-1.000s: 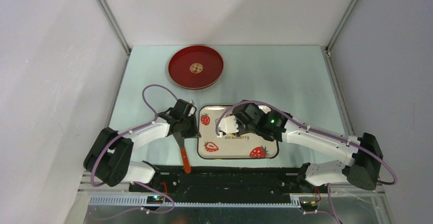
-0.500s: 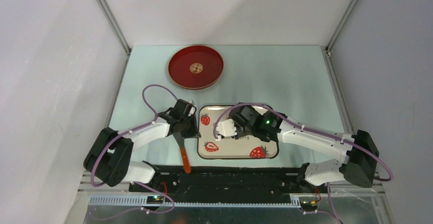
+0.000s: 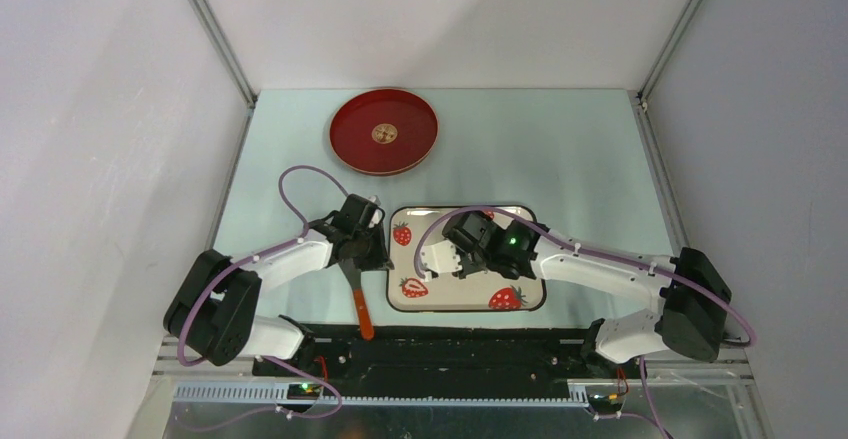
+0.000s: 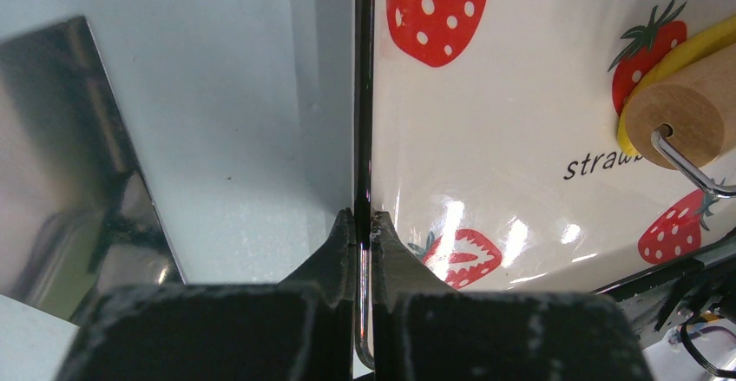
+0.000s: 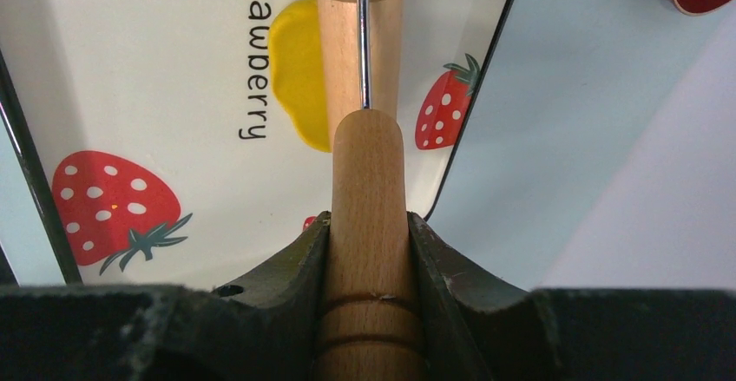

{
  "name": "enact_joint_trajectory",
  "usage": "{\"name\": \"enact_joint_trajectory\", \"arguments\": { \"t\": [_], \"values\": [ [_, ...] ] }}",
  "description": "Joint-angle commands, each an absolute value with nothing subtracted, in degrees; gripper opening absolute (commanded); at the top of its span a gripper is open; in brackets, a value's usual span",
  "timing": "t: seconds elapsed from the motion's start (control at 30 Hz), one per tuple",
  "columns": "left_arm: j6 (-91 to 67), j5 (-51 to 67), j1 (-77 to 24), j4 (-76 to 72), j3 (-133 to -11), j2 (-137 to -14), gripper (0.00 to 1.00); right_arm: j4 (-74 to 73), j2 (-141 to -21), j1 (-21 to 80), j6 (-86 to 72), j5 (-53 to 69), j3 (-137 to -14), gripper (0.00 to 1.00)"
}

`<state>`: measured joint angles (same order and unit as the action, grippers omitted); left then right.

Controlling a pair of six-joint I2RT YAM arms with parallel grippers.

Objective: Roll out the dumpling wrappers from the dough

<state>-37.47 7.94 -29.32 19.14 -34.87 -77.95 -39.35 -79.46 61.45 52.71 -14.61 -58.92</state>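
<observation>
Tabletop carries a strawberry tray near its front edge, left rim pinched by the left gripper, and a red plate toward the far edge, while the right gripper clasps a wooden rolling pin resting on flattened yellow dough at the tray's middle.

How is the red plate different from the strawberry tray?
The red plate is round; the strawberry tray is a rounded rectangle. The plate is dark red with a small golden spot; the tray is white with printed strawberries. No arm touches the plate at the far side; the left gripper pinches the tray's edge. The tray holds yellow dough under a wooden roller; the plate shows only that spot. Both lie flat on the table.
</observation>
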Motion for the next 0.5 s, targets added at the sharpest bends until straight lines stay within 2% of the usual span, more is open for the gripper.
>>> {"name": "enact_joint_trajectory", "arguments": {
  "t": [0.0, 0.47],
  "values": [
    [-33.9, 0.3, -28.1, 25.1, -32.7, -80.1, 0.0, -38.9, -80.0, 61.5, 52.5, -14.9, -58.4, 0.0],
    [-33.9, 0.3, -28.1, 25.1, -32.6, -80.1, 0.0, -40.3, -82.6, 61.7, 51.8, -13.2, -54.8, 0.0]
  ]
}}
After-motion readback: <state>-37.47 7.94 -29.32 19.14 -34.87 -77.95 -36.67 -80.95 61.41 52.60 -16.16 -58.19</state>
